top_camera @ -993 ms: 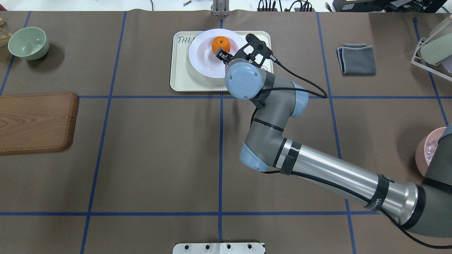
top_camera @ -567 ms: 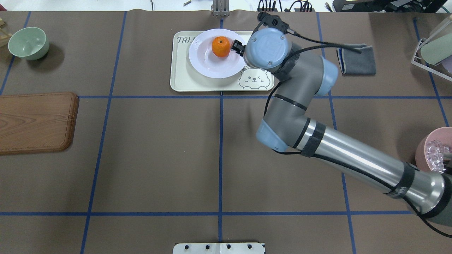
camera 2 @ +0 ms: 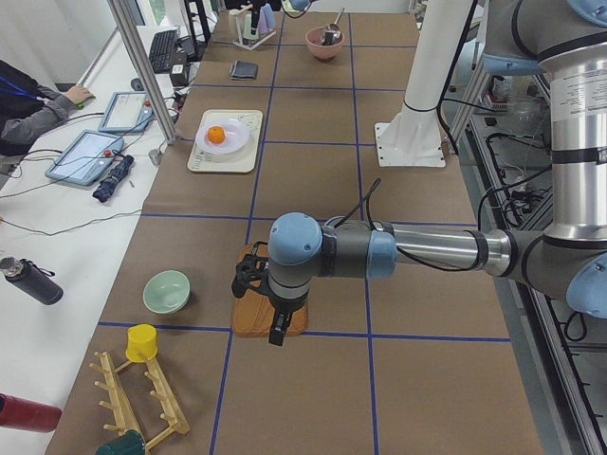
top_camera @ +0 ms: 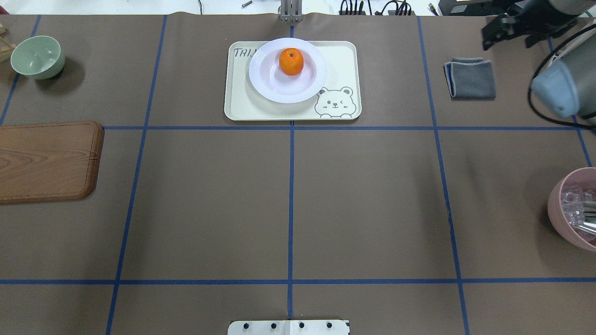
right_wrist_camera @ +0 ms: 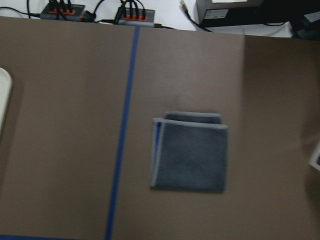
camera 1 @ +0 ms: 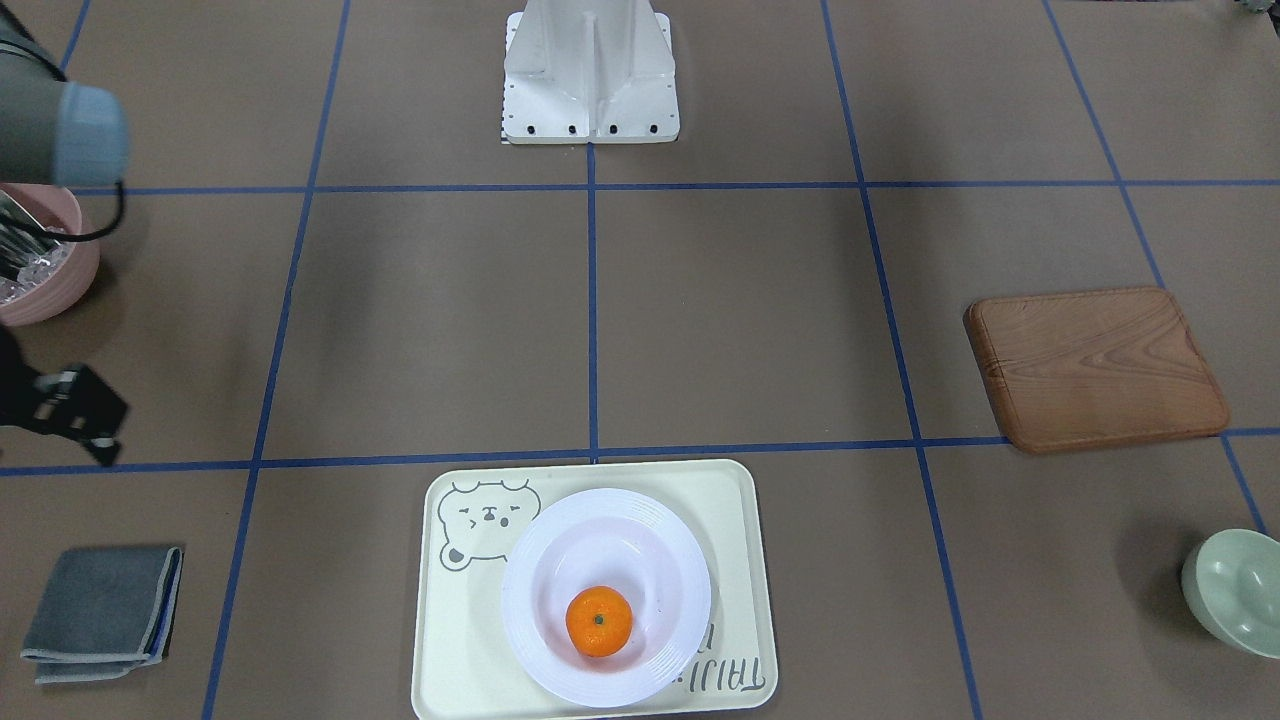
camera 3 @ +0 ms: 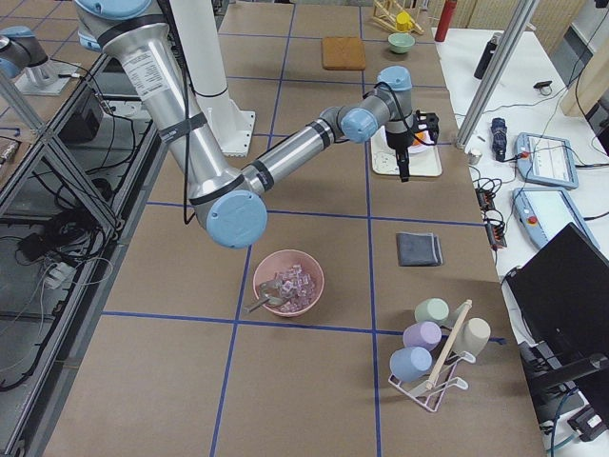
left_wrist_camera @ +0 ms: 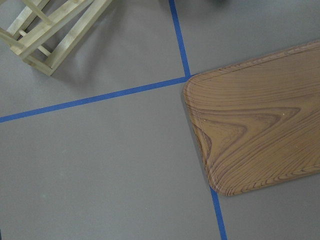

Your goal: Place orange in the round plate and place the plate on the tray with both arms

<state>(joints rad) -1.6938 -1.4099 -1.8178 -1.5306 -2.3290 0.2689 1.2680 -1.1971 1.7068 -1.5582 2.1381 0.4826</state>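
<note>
**A:** Where is the right hand (camera 3: pixel 402 169)?

**B:** It is up in the air on the right side of the desk (top_camera: pixel 209 209). Its wrist camera looks down at a slant on the folded grey cloth (top_camera: pixel 471 78). No view shows the fingers clearly, so I cannot tell whether it is released or clenched.

**A:** And the left hand (camera 2: pixel 277 332)?

**B:** It points downward over a corner of the wooden board (top_camera: pixel 46 160), and its wrist camera shows that corner. Only the side view catches it, so again I cannot tell its state.

**A:** Where is the orange (top_camera: pixel 291 61)?

**B:** It sits in the sunken centre of the round plate (top_camera: pixel 260 83), stem dot up. The plate rests on the tray (top_camera: pixel 242 104) and covers part of the lettering, with its rim touching the bear drawing. Both hands are well apart from it.

**A:** What is further out?

**B:** A green bowl (top_camera: pixel 37 56) is near the far left corner. A pink bowl (top_camera: pixel 558 209) holding clear pieces is at the right edge.
</note>
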